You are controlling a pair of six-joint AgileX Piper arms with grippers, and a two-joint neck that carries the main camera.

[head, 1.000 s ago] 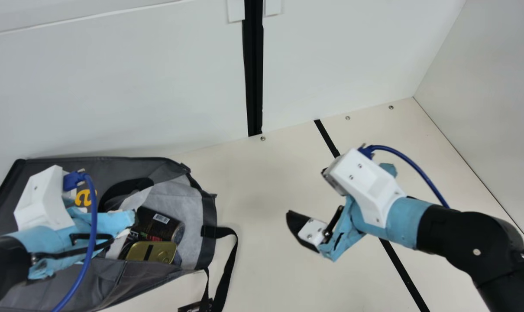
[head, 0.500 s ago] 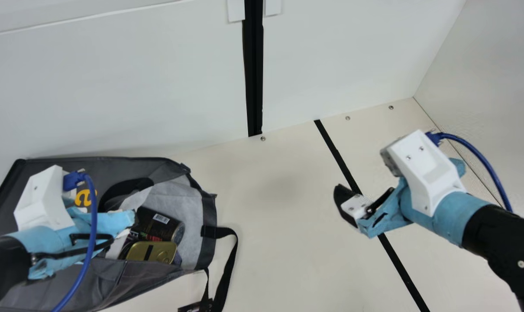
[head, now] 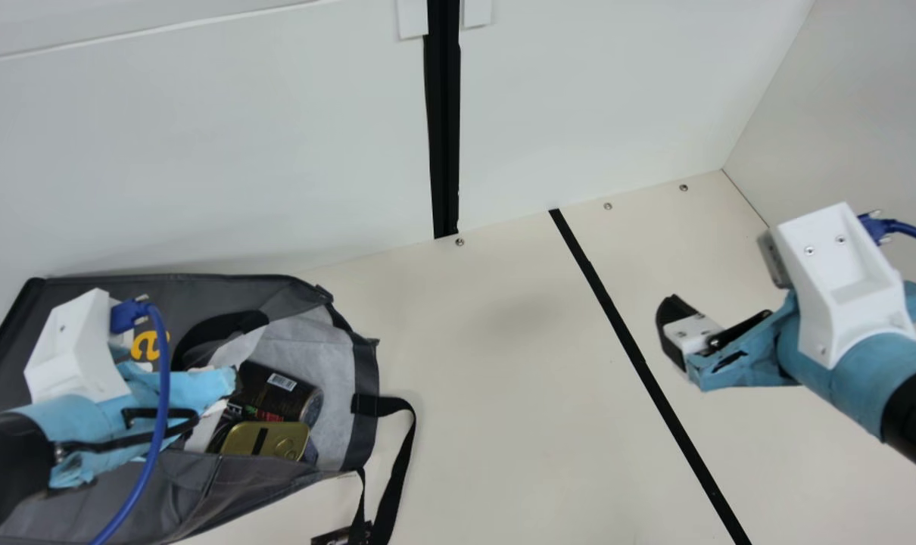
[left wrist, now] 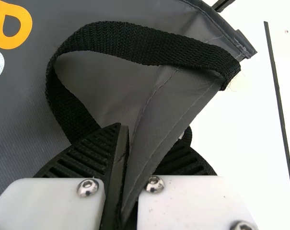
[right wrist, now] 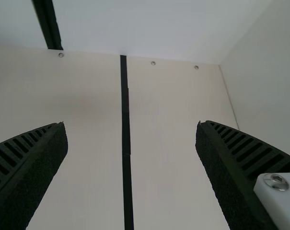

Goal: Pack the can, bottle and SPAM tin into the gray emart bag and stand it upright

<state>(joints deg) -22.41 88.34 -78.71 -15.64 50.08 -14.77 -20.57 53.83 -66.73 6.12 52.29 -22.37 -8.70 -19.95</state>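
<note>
Nearest, our left gripper (left wrist: 130, 136) is pinching a fold of the gray emart bag (head: 223, 291), its 2 fingers closing on the fabric beside a black webbing handle (left wrist: 135, 40). The bag is lying directly beneath that arm, so the left is clearly the nearer of our 2. Its long axis is running across the bench (head: 518, 378) in the main view, and its mouth (head: 365, 363) is facing toward our right side. Just inside, the can (head: 276, 393) is lying tilted, the gold SPAM tin (head: 265, 439) resting beside it; we are not making out the bottle with certainty. We judge that the coming move, standing the bag up, is turning on swinging that mouth from sideways to upward, and a slack hold could be letting things slide out.

Farther off, our right gripper (right wrist: 131, 125) is hanging with its fingers spread and nothing between them, beyond the black line (head: 643, 371). Against 1.0 s ago, it is drawing away from the bag and crossing that line; our left arm, the bag and its contents are keeping their places.
</note>
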